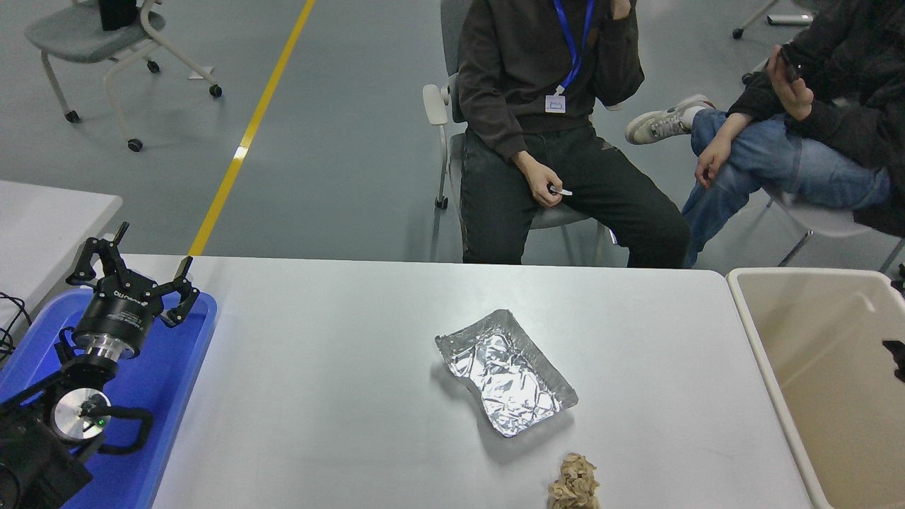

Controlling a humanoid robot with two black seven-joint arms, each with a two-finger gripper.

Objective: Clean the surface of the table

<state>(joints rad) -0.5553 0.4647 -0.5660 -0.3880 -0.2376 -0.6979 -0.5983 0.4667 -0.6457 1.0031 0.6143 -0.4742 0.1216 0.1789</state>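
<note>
The white table [339, 396] fills the foreground. The left gripper [132, 272], fingers spread, hangs over a blue tray [159, 375]; the right [896, 357] barely shows over the bin [792, 396], fingers unclear. A foil tray [505, 371] and crumpled paper [574, 483] lie mid-table

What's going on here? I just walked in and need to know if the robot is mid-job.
Nothing is being handled right now. The table surface holds a crumpled foil tray near its middle and a brown paper wad at the near edge. The left gripper is parked over the blue tray, jaws open. Only a dark tip of the right gripper shows over the beige bin. Two people sit beyond the table.
</note>
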